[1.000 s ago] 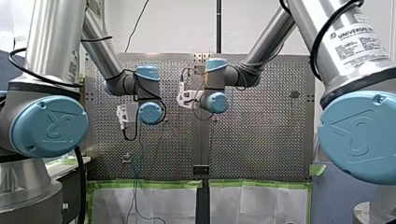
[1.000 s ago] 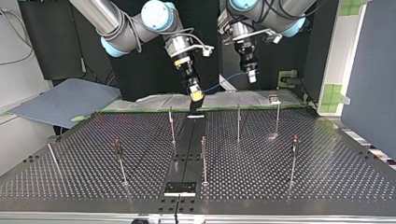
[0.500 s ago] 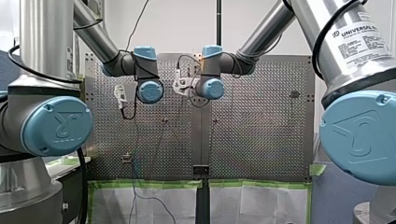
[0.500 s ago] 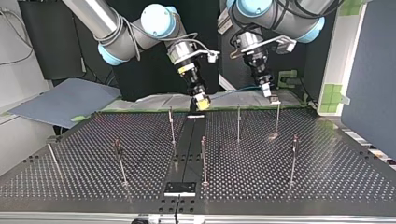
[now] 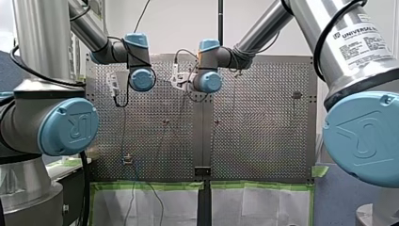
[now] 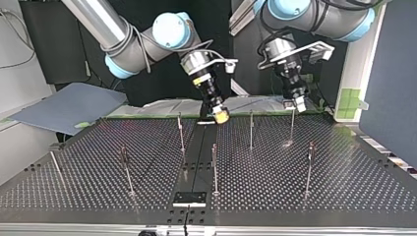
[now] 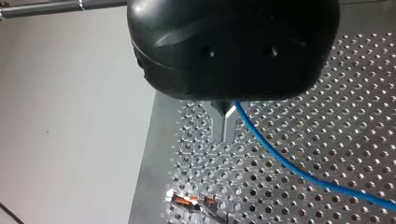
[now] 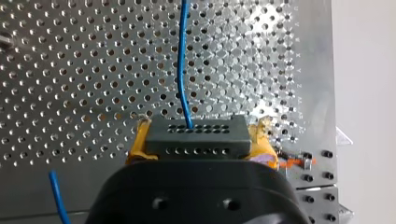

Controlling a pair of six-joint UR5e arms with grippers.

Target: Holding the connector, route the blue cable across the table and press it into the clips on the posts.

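In the right wrist view, my right gripper (image 8: 198,145) is shut with its yellow pads (image 8: 139,142) on a dark grey connector (image 8: 196,130). The blue cable (image 8: 183,70) leaves the connector and runs ahead over the perforated table. In the top view this gripper (image 6: 221,117) hangs over the table's far edge near the middle. My left gripper (image 7: 225,135) has its metal fingers shut on the blue cable (image 7: 289,170), which trails away to one side. In the top view it (image 6: 298,104) hangs beside the clip (image 6: 288,103) on the far right post.
Several thin posts (image 6: 251,130) stand upright across the perforated table (image 6: 344,187), with a dark strip (image 6: 196,162) down its middle. An orange-levered clip (image 7: 191,201) lies ahead of my left gripper. A blue-grey sheet (image 6: 69,105) lies beyond the table at the top view's left.
Both grippers moved toward the top view's right. My left gripper rose beside the far right post's clip; my right gripper rose over the table's far edge.
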